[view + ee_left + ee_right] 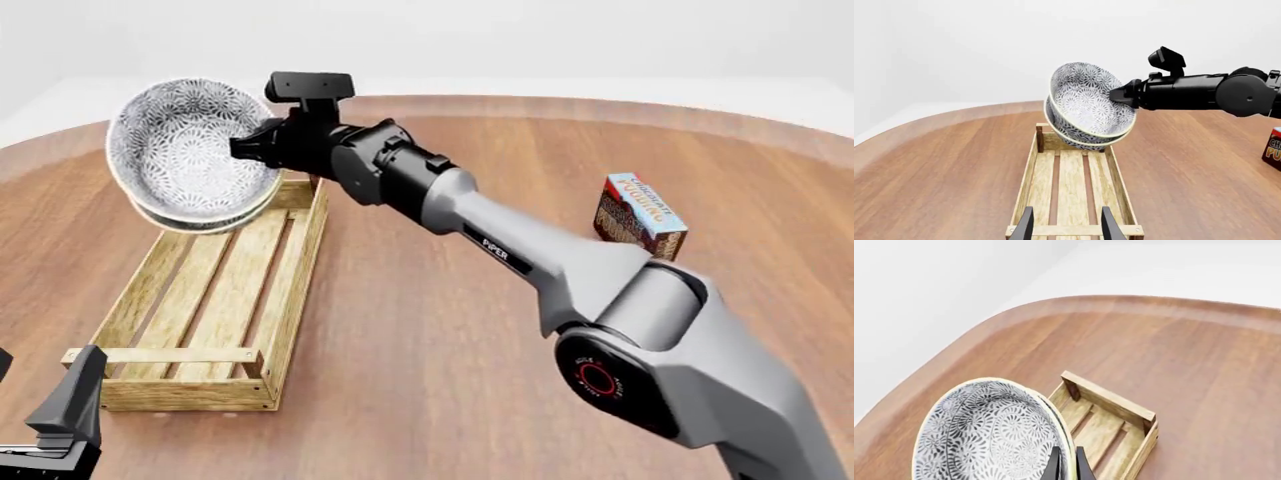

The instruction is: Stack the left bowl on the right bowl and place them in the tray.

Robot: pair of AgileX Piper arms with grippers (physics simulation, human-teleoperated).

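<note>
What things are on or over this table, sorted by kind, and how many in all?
Bowls: 2, patterned bowls stacked, held tilted over the crate's far end by the right gripper
Wooden crate: 1
Printed box: 1
Total: 4

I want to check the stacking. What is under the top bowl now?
The second bowl sits nested under the top bowl; only its rim shows, the rest is covered. Both hang tilted above the tray.

A bare simulated test bench, not a home: a round wooden table [441,330] stands against blank white surroundings, holding only a slatted crate [200,300] and a printed box [641,215].
</note>
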